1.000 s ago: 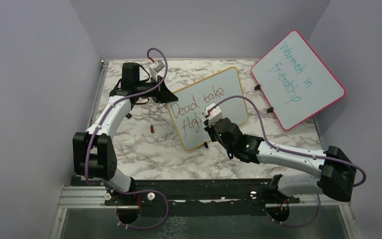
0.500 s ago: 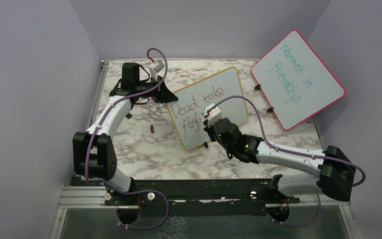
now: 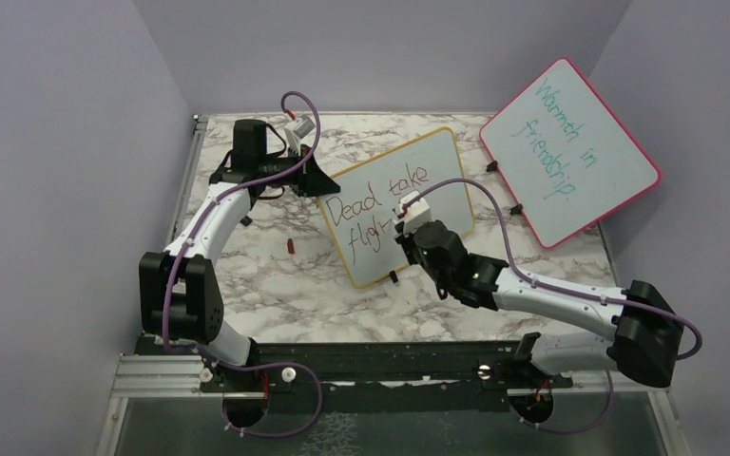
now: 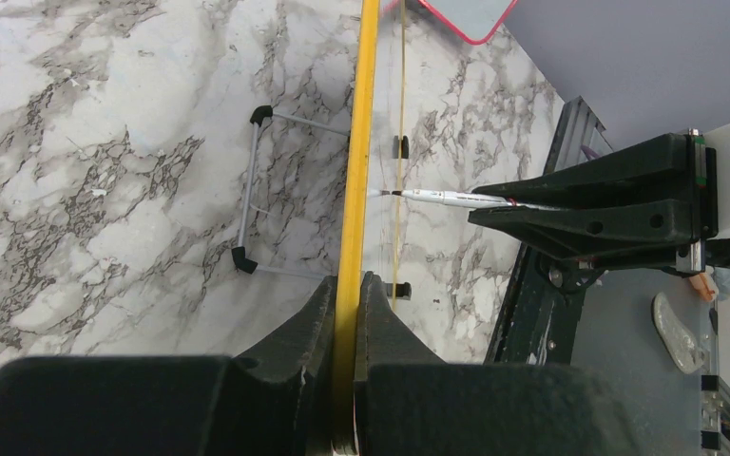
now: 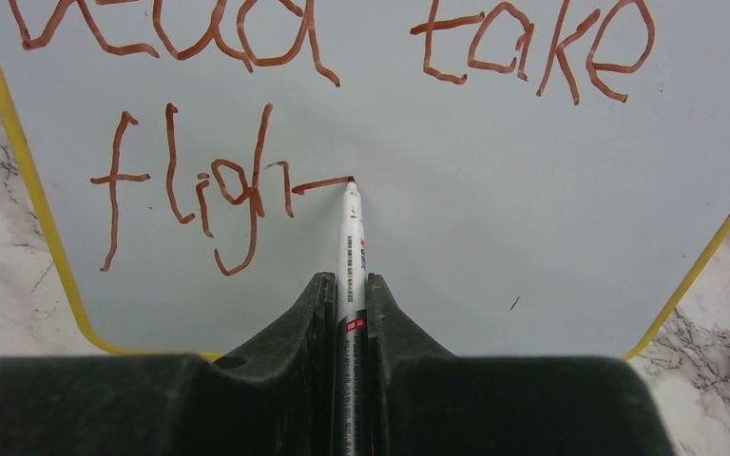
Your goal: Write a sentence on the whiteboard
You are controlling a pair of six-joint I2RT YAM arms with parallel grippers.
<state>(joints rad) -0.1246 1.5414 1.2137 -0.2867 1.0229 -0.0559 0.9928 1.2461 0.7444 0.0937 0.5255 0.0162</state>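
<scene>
At 12 o'clock from the right fingers [image 5: 350, 285], clamped on the white marker [image 5: 351, 237], its tip crosses the final "t" on the yellow-framed whiteboard [image 5: 494, 218]; left fingers [image 4: 345, 290] pinch its frame; slippage would smear the stroke

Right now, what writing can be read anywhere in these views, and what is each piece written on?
"Dead take" over "fligh" plus a horizontal stroke, last letter unfinished: reddish-brown marker on the yellow-framed whiteboard.
"Warmth in friendship.": teal handwriting on the pink-framed board.
Small print along the marker barrel, held in the right gripper: too small to read.
No other text is visible.
</scene>
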